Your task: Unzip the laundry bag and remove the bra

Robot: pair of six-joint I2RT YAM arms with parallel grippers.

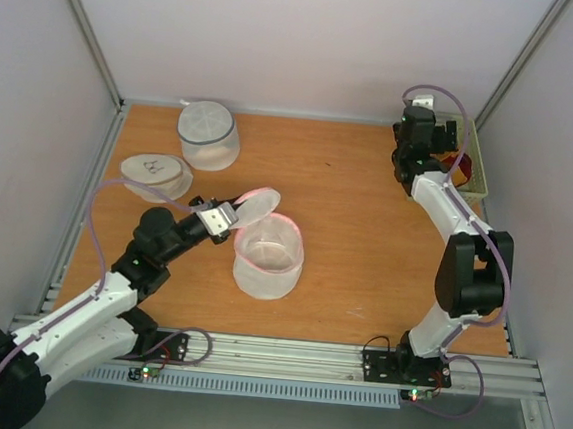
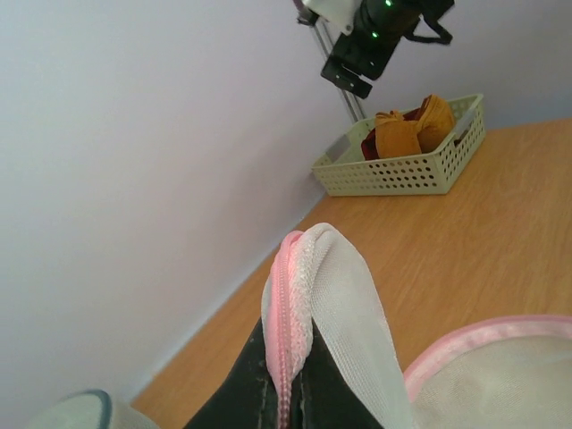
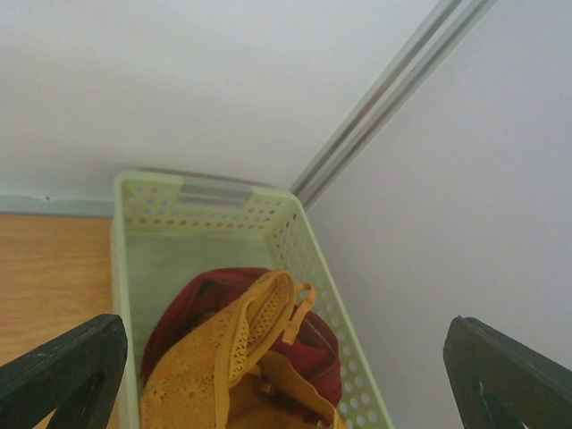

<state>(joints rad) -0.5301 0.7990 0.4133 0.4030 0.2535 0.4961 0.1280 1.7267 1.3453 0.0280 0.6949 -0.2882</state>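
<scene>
**Two arms, one open bag, and the bra in the basket**

Two arms stand at the near edge of the table, and they are the biggest things here; the left claw is pressed together on the lid of the bag, pinching it right at the pink zipper band; I think it holds the lid up and back so the mouth of the bag is wide open. Far off, the right claw is spread wide with nothing between its fingers; it hangs just above the basket in the far right corner, likely because that is where the bra belongs.

Next in size, the laundry bag stands in the middle of the table, unzipped; from above it looks hollow inside. Behind it on the left are the drum bag with a grey band and, nearer, the flat bag with a dark mark on top; nobody is touching those two.

Smallest is the bra; it lies in the green basket, orange-yellow on top of dark red, well apart from the laundry bag; so the job looks about done.

Counting: two arms; two claws; three white mesh bags; one basket; one bra.
</scene>
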